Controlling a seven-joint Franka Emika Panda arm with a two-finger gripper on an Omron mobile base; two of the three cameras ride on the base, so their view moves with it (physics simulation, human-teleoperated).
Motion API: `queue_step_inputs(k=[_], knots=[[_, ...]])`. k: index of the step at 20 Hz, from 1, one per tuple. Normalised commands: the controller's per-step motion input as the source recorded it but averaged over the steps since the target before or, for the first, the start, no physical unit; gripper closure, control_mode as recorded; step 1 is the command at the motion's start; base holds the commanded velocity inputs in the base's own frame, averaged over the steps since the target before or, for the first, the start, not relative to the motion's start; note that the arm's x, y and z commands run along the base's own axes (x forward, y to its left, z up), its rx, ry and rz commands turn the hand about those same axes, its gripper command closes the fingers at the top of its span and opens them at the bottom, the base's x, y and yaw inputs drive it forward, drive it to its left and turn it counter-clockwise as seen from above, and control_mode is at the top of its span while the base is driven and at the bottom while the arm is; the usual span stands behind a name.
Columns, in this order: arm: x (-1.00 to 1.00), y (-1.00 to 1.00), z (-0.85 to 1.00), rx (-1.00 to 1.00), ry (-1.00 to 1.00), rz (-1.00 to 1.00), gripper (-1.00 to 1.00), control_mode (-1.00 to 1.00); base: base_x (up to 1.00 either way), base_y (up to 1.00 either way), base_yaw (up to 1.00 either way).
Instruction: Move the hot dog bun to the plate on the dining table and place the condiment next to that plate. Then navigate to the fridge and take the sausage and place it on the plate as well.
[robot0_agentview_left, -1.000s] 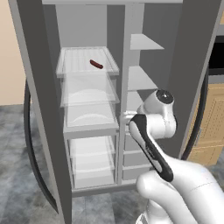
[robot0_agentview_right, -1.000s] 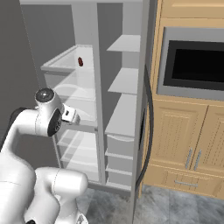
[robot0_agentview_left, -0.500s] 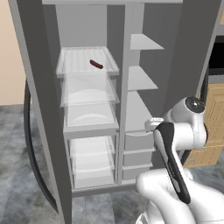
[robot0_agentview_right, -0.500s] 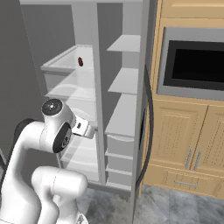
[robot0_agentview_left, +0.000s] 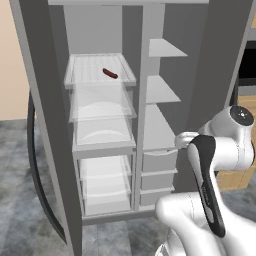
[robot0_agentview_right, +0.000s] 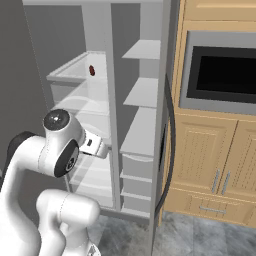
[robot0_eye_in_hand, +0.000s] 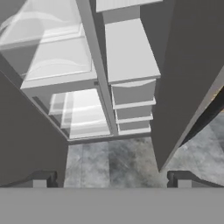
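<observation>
- Gripper (robot0_eye_in_hand: 112, 179) hangs with its jaws spread wide and nothing between them, looking down over the lower shelves and the grey floor (robot0_eye_in_hand: 118, 159) before them.
- Fridge (robot0_agentview_left: 140, 100) stands open, tall and grey, with free space between arm and shelf fronts.
- Top left shelf (robot0_agentview_left: 100, 70) has a raised clear rim.
- Sausage (robot0_agentview_left: 110, 74) lies on that shelf toward its right edge, well above the arm.

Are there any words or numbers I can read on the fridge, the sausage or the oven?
None: no letters, numbers or signs show anywhere.
The fridge and its shelves are plain grey.
The sausage has no label.
The oven front and the wooden cabinets are blank too.
</observation>
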Motion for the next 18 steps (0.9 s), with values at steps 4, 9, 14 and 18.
queue_step_inputs(k=[4,9,14,18], knots=[[0.02,0.04,0.00,0.00,0.00,0.00,-1.00,1.00,0.38,0.32,0.00],[0.00,0.00,0.00,0.00,0.00,0.00,-1.00,1.00,0.77,0.46,0.00],[0.00,0.00,0.00,0.00,0.00,0.00,-1.00,1.00,0.70,0.22,0.00],[0.00,0.00,0.00,0.00,0.00,0.00,-1.00,1.00,0.66,0.29,0.10]])
